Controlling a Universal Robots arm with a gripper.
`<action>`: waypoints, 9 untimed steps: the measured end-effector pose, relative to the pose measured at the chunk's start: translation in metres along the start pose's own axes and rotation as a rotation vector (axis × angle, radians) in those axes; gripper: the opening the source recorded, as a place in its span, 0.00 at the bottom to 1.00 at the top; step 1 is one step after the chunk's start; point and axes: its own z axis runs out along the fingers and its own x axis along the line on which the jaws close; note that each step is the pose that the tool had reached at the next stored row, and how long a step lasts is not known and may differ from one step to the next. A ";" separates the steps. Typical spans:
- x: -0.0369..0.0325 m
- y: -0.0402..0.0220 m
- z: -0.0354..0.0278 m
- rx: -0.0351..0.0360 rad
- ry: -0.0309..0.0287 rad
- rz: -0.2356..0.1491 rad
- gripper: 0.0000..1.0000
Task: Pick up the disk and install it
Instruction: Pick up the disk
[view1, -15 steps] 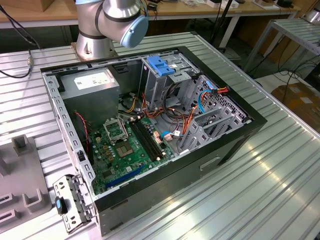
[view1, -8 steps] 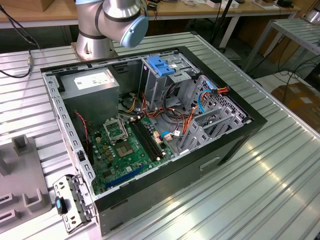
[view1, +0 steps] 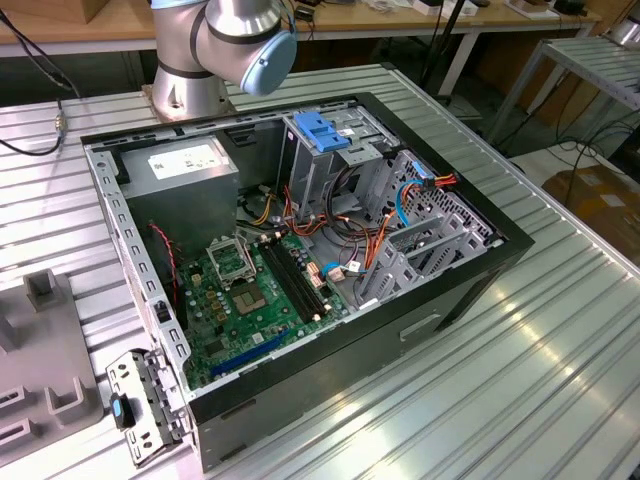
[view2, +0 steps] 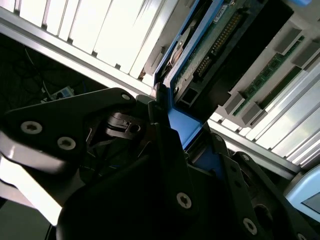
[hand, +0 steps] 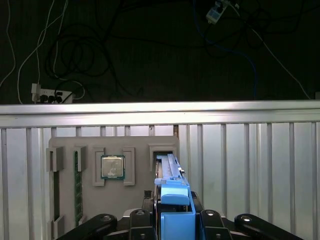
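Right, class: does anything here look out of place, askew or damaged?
Nothing looks damaged or spilled. The open computer case lies on its side, and a metal bracket at its corner hangs swung outwards. The disk is held on edge in the jaws.

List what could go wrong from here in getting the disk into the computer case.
1. The gripper holds the disk on edge by its blue frame; a slip or tilt could drop it on the tray of parts.
2. Its bare circuit board is exposed and could get knocked.
3. Loose cables lie beside the drive cage in the case and might snag it.
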 end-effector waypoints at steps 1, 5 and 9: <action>0.0001 0.0000 -0.0001 0.0000 0.0000 0.000 0.37; 0.0002 0.0000 -0.0011 0.0000 0.0000 0.000 0.37; 0.0002 0.0000 -0.0025 0.0001 -0.0001 0.000 0.37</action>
